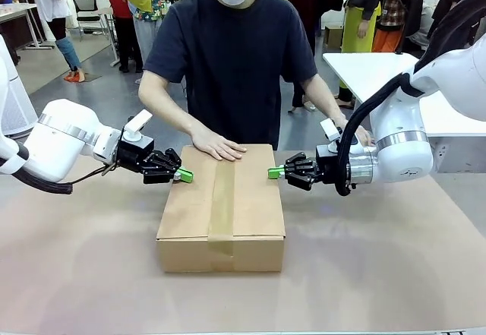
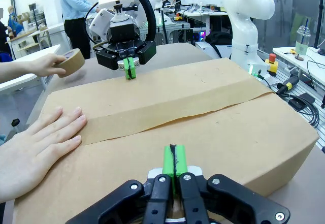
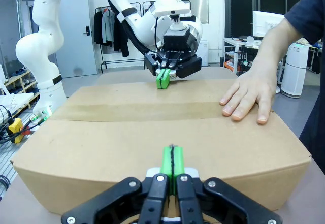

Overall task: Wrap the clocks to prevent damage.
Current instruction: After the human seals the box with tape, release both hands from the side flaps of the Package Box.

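**Front view: two pincers flank a taped carton**

Front view: a closed cardboard box sits mid-desk, a paper tape strip running down its lid. The left pincer and right pincer, green pads pressed together and holding nothing, meet opposite top edges. A person's hand rests flat on the lid. The left wrist view alone reveals the other hand holding a tape roll. The clocks are hidden.

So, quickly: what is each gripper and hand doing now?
Left gripper: shut, against box.
Right gripper: shut, against box.
One hand: flat on box.
Other hand: holding tape roll.
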Controlling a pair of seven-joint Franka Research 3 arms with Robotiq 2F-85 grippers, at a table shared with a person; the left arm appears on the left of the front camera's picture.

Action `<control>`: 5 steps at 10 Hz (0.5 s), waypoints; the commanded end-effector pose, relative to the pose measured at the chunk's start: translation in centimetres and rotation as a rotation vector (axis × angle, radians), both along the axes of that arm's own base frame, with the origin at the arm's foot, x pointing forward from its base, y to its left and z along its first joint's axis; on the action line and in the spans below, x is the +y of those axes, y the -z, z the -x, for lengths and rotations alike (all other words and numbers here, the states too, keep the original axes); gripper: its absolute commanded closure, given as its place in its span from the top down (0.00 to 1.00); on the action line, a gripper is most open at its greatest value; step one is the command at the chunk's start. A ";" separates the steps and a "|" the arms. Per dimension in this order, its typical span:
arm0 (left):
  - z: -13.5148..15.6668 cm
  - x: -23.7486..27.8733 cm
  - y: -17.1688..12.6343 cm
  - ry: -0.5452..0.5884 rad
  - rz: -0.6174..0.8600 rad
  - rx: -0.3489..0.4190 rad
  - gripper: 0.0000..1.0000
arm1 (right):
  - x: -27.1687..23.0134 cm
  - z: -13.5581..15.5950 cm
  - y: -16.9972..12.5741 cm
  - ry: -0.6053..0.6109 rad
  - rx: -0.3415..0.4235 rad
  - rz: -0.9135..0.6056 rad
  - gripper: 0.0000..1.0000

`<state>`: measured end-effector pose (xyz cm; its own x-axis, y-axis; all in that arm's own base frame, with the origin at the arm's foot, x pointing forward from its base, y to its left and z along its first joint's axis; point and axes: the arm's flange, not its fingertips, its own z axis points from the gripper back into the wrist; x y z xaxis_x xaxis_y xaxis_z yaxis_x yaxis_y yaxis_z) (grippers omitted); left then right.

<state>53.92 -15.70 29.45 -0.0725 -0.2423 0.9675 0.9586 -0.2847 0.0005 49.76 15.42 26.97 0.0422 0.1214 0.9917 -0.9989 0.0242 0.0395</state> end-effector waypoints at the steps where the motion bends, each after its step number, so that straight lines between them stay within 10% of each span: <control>1: 0.0 -0.1 0.1 -0.002 -0.002 -0.005 0.00 | 0.2 0.3 0.3 0.013 0.002 0.000 0.01; 5: 0.0 -0.1 0.1 -0.002 -0.002 -0.005 0.00 | 0.2 0.3 0.3 0.013 0.002 0.000 0.01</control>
